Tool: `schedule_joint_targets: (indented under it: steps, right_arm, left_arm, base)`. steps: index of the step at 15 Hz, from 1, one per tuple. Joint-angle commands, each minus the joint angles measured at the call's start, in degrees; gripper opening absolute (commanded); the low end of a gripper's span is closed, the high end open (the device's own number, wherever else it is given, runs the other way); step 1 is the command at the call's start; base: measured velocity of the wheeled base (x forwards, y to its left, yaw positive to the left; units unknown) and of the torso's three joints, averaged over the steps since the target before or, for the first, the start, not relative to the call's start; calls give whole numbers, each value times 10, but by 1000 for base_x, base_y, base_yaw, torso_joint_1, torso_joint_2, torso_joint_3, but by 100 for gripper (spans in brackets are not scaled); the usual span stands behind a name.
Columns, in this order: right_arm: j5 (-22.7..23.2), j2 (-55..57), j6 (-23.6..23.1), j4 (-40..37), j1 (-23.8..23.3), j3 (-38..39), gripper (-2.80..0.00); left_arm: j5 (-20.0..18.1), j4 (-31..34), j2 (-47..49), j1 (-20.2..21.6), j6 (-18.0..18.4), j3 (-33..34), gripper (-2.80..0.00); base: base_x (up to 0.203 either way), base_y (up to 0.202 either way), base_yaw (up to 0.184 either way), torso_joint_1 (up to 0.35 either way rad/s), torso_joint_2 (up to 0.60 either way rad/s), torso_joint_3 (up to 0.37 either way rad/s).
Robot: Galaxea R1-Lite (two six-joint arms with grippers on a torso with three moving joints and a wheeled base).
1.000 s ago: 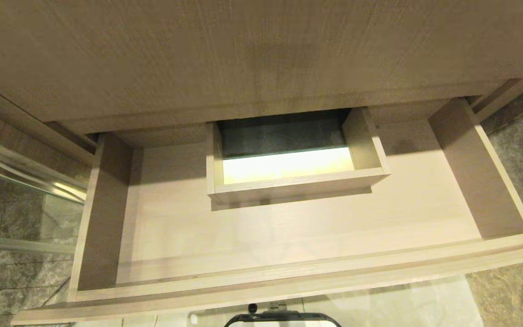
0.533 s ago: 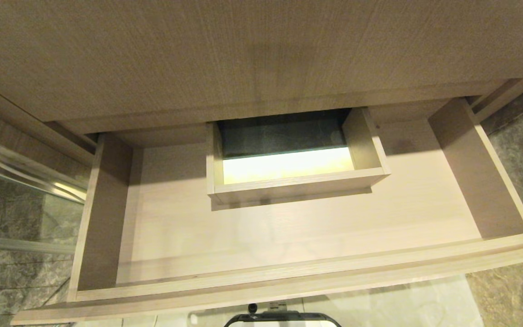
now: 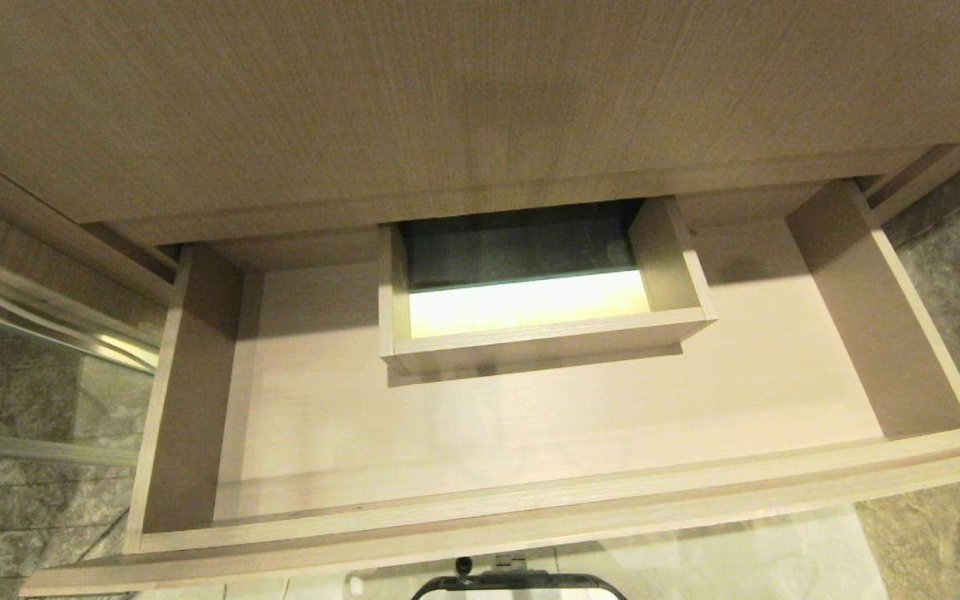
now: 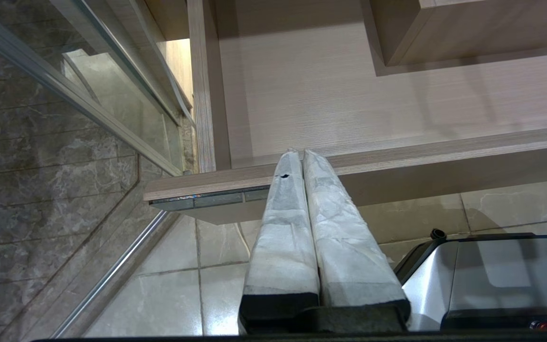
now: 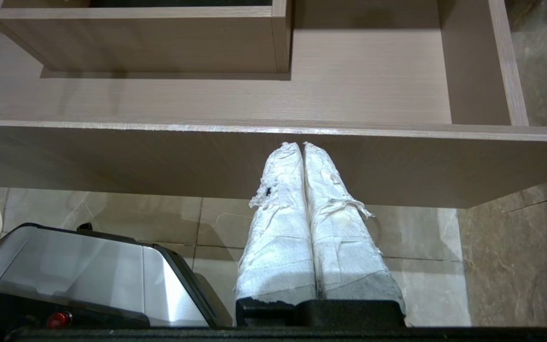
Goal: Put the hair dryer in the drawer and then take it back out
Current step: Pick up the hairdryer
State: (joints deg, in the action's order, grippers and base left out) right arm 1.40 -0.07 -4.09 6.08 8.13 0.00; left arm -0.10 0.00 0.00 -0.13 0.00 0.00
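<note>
A wide, shallow drawer of light wood grain point(image 3: 530, 425) stands pulled out from under a taller wood-grain panel point(image 3: 447, 108). Its pale floor holds nothing, and the small white hair dryer appears in none of the 3 views. At the rear centre of the drawer sits a boxed rectangular cutout point(image 3: 542, 333), open through to a dark surface and a brightly lit pale strip below.

The room is tiled: glossy cream tiles point(image 5: 425, 237) lie below the drawer front, and mottled grey-brown stone point(image 3: 955, 275) runs along the right. On the left stands a glass panel with a metal frame point(image 4: 93, 109).

Both arms hang low in front of the drawer front. The left gripper point(image 4: 299, 153) has its 2 white-wrapped fingers pressed together, pinching nothing, near the drawer's left end. The right gripper point(image 5: 300, 145) is likewise pressed together and empty. The robot's shiny silver base point(image 5: 79, 270) sits between them.
</note>
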Motion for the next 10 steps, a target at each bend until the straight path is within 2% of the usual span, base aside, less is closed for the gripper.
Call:
schedule_joint_targets:
  steps: [1,10]
  right_arm:
    - [0,-22,0,1,0,23,-280]
    - [0,-22,0,1,1,23,-280]
  left_arm:
    - [0,0,0,0,0,1,-280]
    - [0,0,0,0,0,1,-280]
  base:
    - [0,0,0,0,0,0]
    - [0,0,0,0,0,0]
